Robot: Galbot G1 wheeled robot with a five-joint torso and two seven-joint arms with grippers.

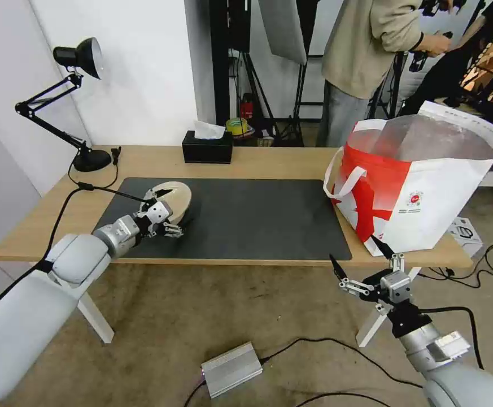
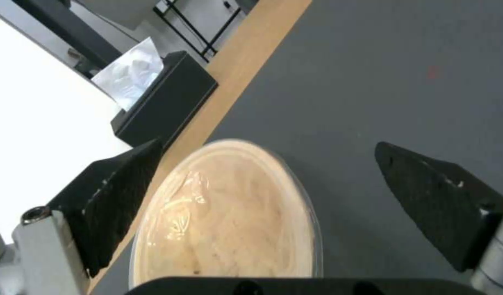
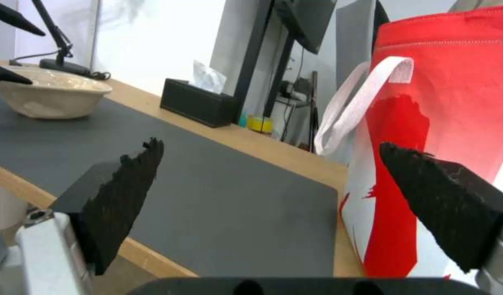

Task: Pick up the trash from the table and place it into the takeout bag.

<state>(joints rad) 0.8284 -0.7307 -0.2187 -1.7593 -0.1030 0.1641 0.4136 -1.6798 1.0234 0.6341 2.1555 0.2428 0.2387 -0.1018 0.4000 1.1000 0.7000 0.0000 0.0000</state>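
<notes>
The trash in view is a shallow beige bowl [image 1: 177,198] [image 2: 229,217] [image 3: 49,96], resting on the left part of the dark grey mat [image 1: 246,217] on the table [image 1: 269,161]. My left gripper [image 1: 166,213] [image 2: 267,145] is open right at the bowl, one finger on either side, not closed on it. The takeout bag [image 1: 427,192] [image 3: 448,90] stands open on the table's right end, foil lining showing. My right gripper [image 1: 360,257] [image 3: 270,145] hangs open and holds nothing, in front of the table's front edge, above table height, near the bag's front corner.
A black tissue box [image 1: 206,148] [image 2: 164,98] [image 3: 199,106] sits at the back edge and a black desk lamp [image 1: 79,102] at the back left corner. A silver box [image 1: 232,368] and cables lie on the floor. People stand behind the table.
</notes>
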